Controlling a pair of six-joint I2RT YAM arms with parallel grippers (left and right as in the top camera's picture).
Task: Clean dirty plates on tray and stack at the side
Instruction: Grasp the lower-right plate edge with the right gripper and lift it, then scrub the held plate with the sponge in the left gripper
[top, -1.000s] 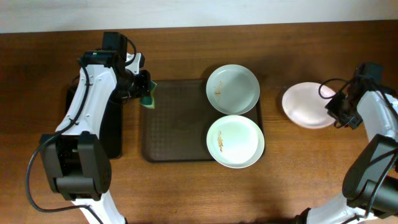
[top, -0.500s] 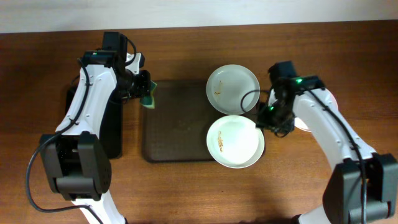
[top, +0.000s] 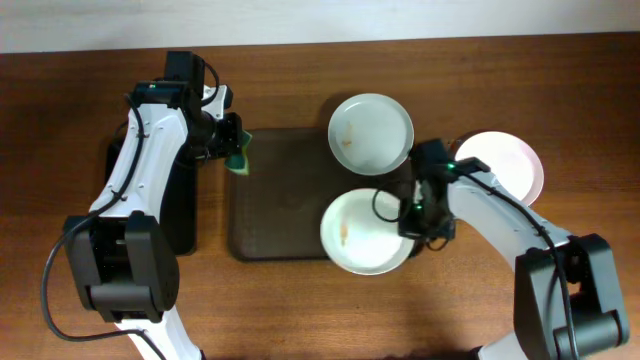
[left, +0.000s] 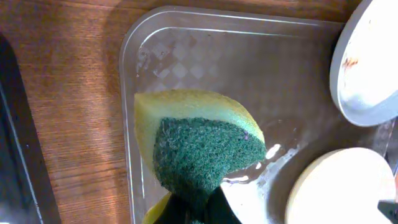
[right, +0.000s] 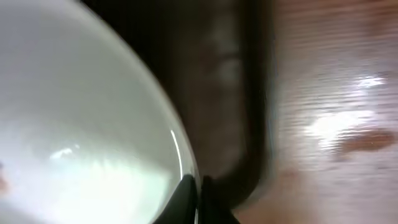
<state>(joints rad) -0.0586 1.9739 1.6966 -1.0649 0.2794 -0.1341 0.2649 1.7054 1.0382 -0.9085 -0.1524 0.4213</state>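
The brown tray (top: 280, 200) lies mid-table. A white plate (top: 371, 133) with a brown smear sits on its far right corner. A second smeared plate (top: 360, 232) sits at its near right. My right gripper (top: 416, 224) is shut on that plate's right rim; the right wrist view shows the fingers (right: 196, 186) pinching the rim of the plate (right: 81, 124). A third plate, pale pink, rests on the table to the right of the tray. My left gripper (top: 237, 150) is shut on a yellow-green sponge (left: 199, 143) above the tray's far left corner (left: 249, 68).
A narrow black tray (top: 185, 215) lies left of the brown tray, under the left arm. The table is bare brown wood (top: 300, 310) in front.
My right arm swung left from the plate on the table to the near plate and closed on its rim. That plate slid a little left. The left arm has not moved.
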